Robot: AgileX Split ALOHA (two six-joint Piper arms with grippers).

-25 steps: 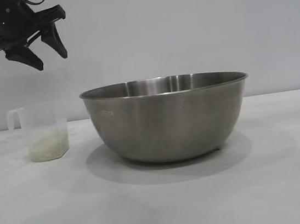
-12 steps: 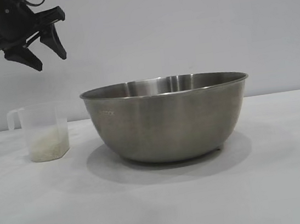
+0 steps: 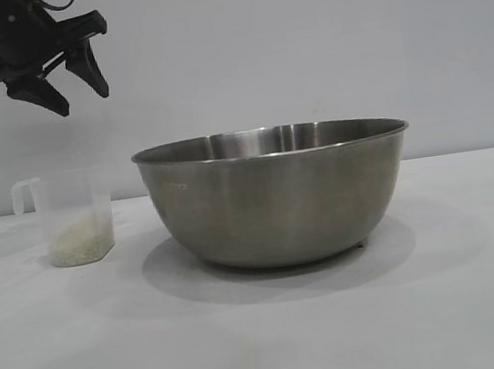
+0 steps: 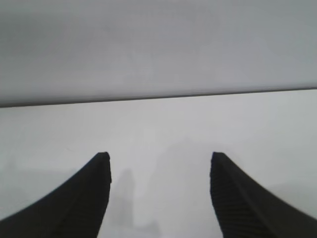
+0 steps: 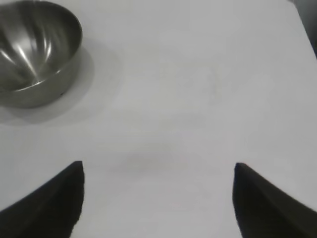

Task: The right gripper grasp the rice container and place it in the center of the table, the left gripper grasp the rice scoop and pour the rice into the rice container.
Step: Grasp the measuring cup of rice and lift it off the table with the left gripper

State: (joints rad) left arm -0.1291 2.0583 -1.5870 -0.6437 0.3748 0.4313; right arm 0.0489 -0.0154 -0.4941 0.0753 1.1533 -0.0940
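Observation:
The rice container (image 3: 276,194), a large steel bowl, stands in the middle of the white table; it also shows in the right wrist view (image 5: 34,49). The rice scoop (image 3: 71,217), a small clear plastic cup with rice in its bottom, stands to the bowl's left. My left gripper (image 3: 80,93) hangs open and empty high above the scoop; in the left wrist view (image 4: 158,161) only bare table lies between its fingers. My right gripper (image 5: 158,168) is open and empty over bare table, away from the bowl, and is out of the exterior view.
The white table (image 3: 267,336) runs wide in front of the bowl and to its right. A plain grey wall stands behind. The table's far edge shows in the left wrist view (image 4: 158,96).
The left gripper has barely shifted, a touch to the left. The bowl and the scoop have not moved.

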